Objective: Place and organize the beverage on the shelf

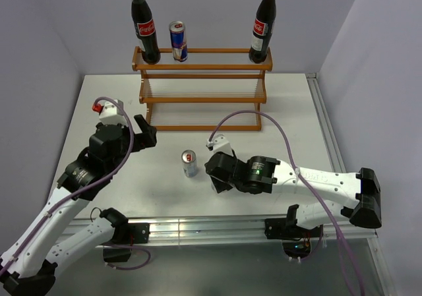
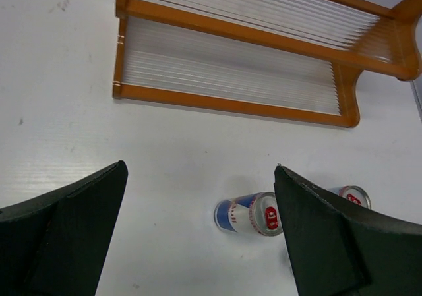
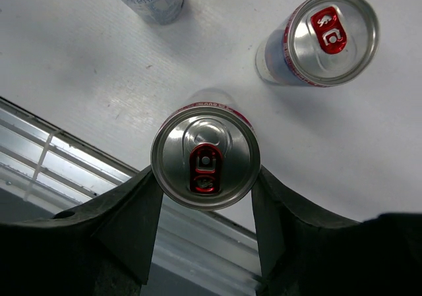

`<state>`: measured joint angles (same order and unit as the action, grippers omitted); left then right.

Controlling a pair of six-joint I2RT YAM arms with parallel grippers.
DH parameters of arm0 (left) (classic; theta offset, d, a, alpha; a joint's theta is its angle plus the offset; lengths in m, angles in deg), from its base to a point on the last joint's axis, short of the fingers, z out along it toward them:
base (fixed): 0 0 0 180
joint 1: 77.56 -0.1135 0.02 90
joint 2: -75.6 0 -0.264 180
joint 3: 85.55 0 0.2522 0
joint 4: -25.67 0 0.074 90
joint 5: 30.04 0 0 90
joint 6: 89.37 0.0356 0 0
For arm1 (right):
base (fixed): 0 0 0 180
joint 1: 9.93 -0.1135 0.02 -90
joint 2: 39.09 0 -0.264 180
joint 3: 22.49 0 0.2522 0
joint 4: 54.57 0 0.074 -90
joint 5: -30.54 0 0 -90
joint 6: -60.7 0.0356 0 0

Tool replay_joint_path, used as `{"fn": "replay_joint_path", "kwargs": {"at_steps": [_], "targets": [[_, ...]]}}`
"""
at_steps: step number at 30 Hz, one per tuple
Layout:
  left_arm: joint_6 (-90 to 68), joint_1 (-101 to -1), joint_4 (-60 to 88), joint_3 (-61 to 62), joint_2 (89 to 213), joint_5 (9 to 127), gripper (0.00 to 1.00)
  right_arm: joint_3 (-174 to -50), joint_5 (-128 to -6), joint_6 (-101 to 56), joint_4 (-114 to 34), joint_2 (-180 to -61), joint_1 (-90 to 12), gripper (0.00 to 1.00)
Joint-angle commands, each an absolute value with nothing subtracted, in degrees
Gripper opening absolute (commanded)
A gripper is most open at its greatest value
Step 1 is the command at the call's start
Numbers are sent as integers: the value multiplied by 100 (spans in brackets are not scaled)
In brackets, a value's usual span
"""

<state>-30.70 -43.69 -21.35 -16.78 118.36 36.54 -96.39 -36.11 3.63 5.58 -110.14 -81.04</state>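
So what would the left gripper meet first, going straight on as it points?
The left gripper would probably meet bare white table beside a blue-and-silver can; depth is unclear. The shelf lies farther.

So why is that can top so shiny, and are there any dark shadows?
Right wrist view: light bounces off the silver lid of the slim blue-and-silver can between the right pincer's fingers, making pale glare. Left wrist view: the thin rods of the reddish-brown wooden rack gleam whitish. Top view: only faint, soft shadows on the white table, so the light is even.
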Motion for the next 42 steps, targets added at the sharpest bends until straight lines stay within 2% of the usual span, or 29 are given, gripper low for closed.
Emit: {"fn": "replay_joint_path", "kwargs": {"at_steps": [1, 14, 23, 30, 34, 38, 42], "targets": [[-3330, -4320, -1631, -1510, 12006, 4167, 100, -9935, -3257, 260, 472, -10739, -8103, 28], [-3198, -3907, -1508, -1562, 12148, 3974, 100, -9391, -3397, 6, -213, -10756, -8050, 23], [-3171, -3854, -1060, -2001, 12007, 4457, 100, -9487, -3389, 23, -145, -10545, -8050, 18], [-2961, -3345, 73, -2335, 12226, 4783, 100, -9979, -3090, 128, 629, -10369, -8033, 16], [-2636, -2713, 1240, -2888, 12087, 4914, 100, -10469, -3002, 120, 1121, -10194, -7962, 16], [-2355, -2431, 3084, -3671, 11954, 5433, 99, -10989, -2862, 41, 1753, -10202, -7840, 16], [-2021, -2105, 3754, -4040, 12007, 5258, 99, -11534, -2730, -73, 2220, -10272, -7778, 16]]}}
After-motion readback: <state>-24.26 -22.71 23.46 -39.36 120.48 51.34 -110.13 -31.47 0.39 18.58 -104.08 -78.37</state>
